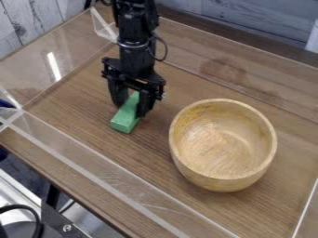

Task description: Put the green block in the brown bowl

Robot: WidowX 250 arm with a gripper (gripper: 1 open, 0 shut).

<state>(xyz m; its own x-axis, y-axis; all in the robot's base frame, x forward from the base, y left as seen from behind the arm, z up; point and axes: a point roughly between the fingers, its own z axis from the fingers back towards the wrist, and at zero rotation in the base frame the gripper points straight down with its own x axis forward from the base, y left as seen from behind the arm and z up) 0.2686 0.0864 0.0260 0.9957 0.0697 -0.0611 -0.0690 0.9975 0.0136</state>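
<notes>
The green block [123, 121] lies flat on the wooden table, left of the brown bowl [222, 144]. My gripper [134, 104] points straight down over the block's far end. Its two dark fingers [114, 94] stand one on each side of the block, low near the table, and only the block's near end shows below them. The jaws look slightly wider than the block, so I read them as open around it, and the block rests on the table. The bowl stands upright with nothing in it, to the right of the gripper.
Clear plastic walls [74, 153] fence the table on the left, front and back. A band of bare wooden table [155, 125] separates the block from the bowl.
</notes>
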